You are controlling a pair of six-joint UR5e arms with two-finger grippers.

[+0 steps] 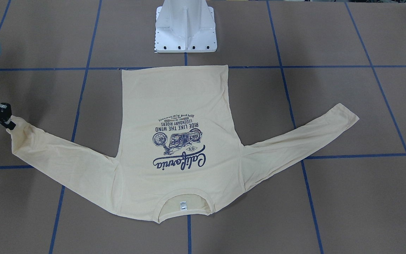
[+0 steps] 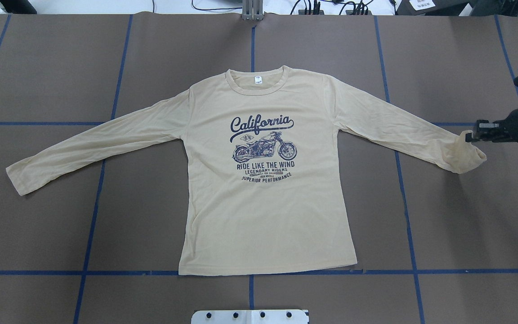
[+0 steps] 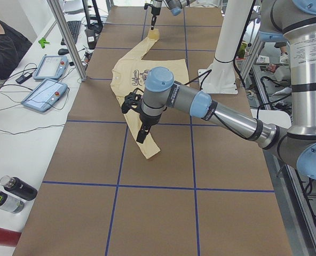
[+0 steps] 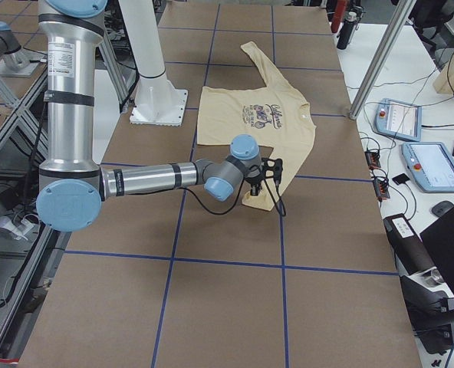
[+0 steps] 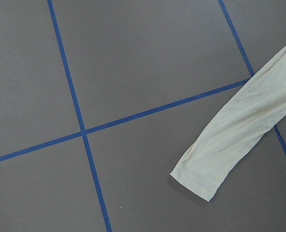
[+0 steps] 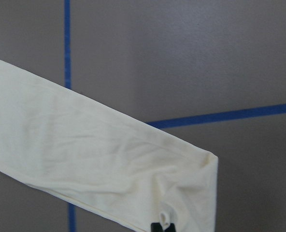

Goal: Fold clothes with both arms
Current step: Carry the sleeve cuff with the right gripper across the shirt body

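The cream-yellow long-sleeved T-shirt lies flat and print up on the brown table, both sleeves spread out, neck away from the robot. It also shows in the front-facing view. My right gripper is shut on the cuff of the sleeve on the robot's right and lifts its corner slightly. It also shows at the left edge of the front-facing view. In the right wrist view a fingertip pinches the cloth. My left gripper hovers above the other sleeve's cuff; it is open.
The white pedestal base stands just behind the shirt's hem. Blue tape lines grid the table. A side bench with tablets and bottles and a seated person are beyond the far edge.
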